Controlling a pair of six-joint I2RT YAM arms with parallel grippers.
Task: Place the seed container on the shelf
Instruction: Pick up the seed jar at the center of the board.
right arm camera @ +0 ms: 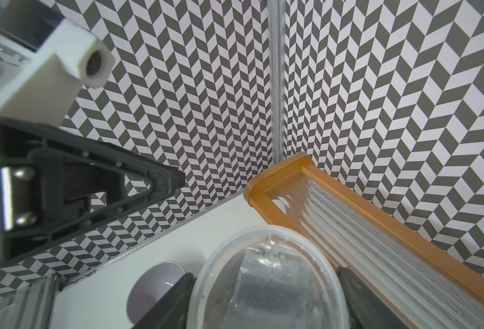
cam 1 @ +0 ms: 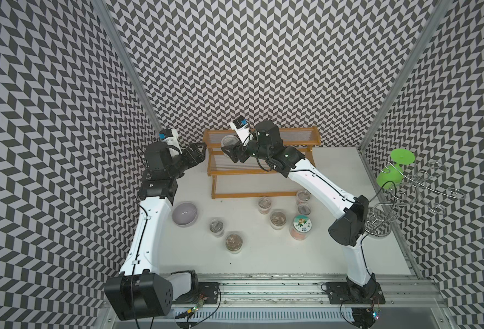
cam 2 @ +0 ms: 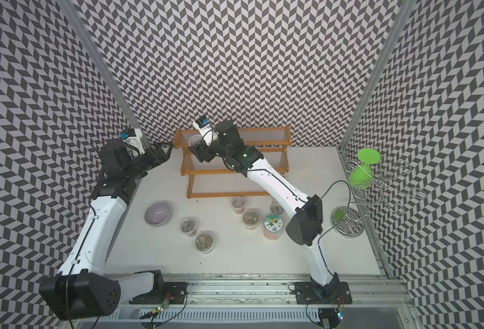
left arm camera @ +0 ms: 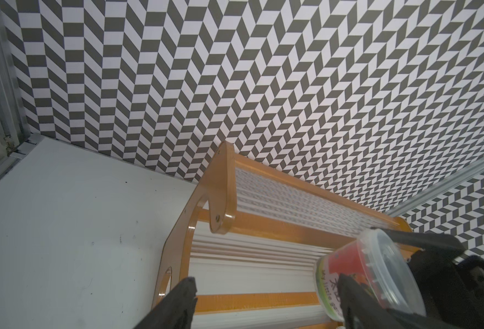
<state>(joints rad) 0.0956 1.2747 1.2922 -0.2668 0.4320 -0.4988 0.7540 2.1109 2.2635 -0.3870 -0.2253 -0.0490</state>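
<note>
Right wrist view: clear lidded cup [right arm camera: 269, 299], pale grey packet inside. Right claw [right arm camera: 265, 275] holds it at the shelf's [right arm camera: 278, 172] ten o'clock end, arm reaching across. Left claw [cam 1: 199, 152] stands wide at nine o'clock.

The left arm [cam 1: 149, 228] rises from the near left and bends toward the far middle. The left claw [cam 1: 201, 151] is spread and empty. The right arm [cam 1: 317, 182] reaches far and leftward. The right claw [cam 1: 231, 152] grips the seed container [cam 1: 229, 141], near the left claw but apart.
</note>
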